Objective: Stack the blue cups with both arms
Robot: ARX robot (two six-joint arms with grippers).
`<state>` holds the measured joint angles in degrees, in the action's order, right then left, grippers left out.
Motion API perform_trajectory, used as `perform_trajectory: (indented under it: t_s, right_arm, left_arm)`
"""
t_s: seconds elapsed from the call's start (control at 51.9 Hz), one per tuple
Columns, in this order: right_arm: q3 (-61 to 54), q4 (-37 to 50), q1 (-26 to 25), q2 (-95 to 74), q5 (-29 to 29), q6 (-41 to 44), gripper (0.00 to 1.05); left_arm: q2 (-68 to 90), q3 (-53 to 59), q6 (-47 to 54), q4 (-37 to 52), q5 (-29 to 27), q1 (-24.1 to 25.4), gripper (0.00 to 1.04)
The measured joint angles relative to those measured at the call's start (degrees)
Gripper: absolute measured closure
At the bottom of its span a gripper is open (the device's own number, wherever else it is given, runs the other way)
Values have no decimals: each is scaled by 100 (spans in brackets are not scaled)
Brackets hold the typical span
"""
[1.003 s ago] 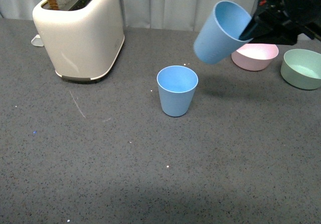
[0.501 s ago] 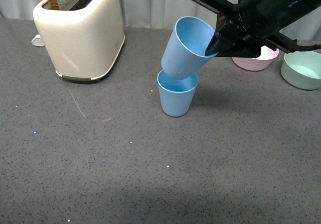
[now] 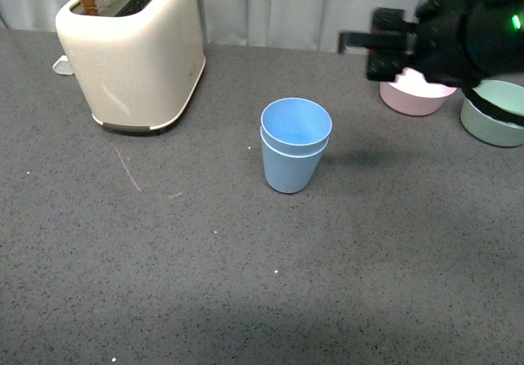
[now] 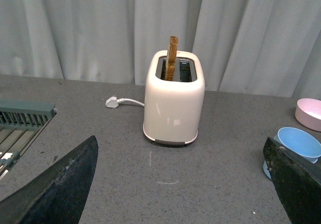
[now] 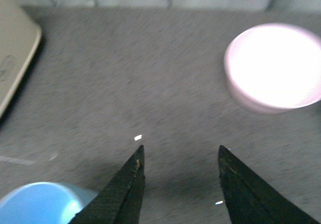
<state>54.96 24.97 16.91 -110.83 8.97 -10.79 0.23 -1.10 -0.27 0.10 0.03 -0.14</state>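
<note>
The two blue cups (image 3: 295, 144) stand nested, one inside the other, upright on the grey table in the middle of the front view. They also show in the left wrist view (image 4: 298, 143) and in the right wrist view (image 5: 40, 203). My right gripper (image 3: 364, 42) is open and empty, raised to the right of and behind the cups; its fingertips (image 5: 138, 156) hang over bare table. My left gripper (image 4: 183, 184) is open and empty, far from the cups, and is out of the front view.
A cream toaster (image 3: 131, 50) with a toast slice stands at the back left. A pink bowl (image 3: 413, 95) and a green bowl (image 3: 495, 111) sit at the back right, under the right arm. A grey rack (image 4: 20, 118) lies at the left.
The right gripper carried the tilted blue cup leftward over the standing cup, let it go into it, and pulled back to the right and up. The cups now stand nested.
</note>
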Motion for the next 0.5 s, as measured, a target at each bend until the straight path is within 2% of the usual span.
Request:
perform_trajectory:
  t_s: [0.039,0.096,0.154,0.193,0.501]
  right_arm:
    - [-487,905,-42,74,330,247,69]
    - [-1488,3108,-223,391,483,708,83]
    - [-1991,3993,-387,944,400,883,96]
    - [-2280,4199,-496,1333,315,966,104]
    - [-3674,4229,-839,2415,-101,1060,104]
  left_arm:
    - [0,0,0,0,-11,0,7]
    - [-2,0,0,-2,-20,-2,7]
    - [-2,0,-2,-4,-17,0,7]
    - [-2,0,0,-7,-15,0,7]
    - [-2,0,0,-7,-15,0,7]
